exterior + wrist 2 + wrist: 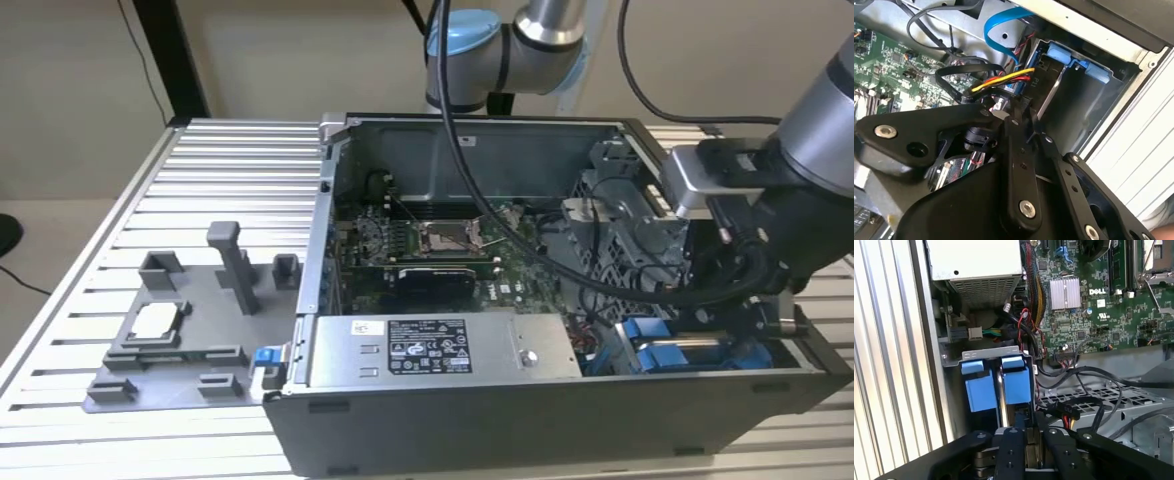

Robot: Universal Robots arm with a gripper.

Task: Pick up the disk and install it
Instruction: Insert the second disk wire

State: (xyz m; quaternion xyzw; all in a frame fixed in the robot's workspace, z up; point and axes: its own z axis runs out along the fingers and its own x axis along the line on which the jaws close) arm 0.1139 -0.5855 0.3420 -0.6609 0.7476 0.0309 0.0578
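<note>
First wrist view — hand (1026, 440) hides disk's (1018, 385) end.

Arm (814, 130) bent low, pincer (1026, 440) pointing down, fingers close together.

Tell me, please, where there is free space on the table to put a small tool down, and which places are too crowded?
Free: the ribbed table top behind the grey fixture tray, between it and the computer case's back corner; also the strip before the tray. Crowded: inside the case, where cables and blue drive brackets surround the gripper.
</note>
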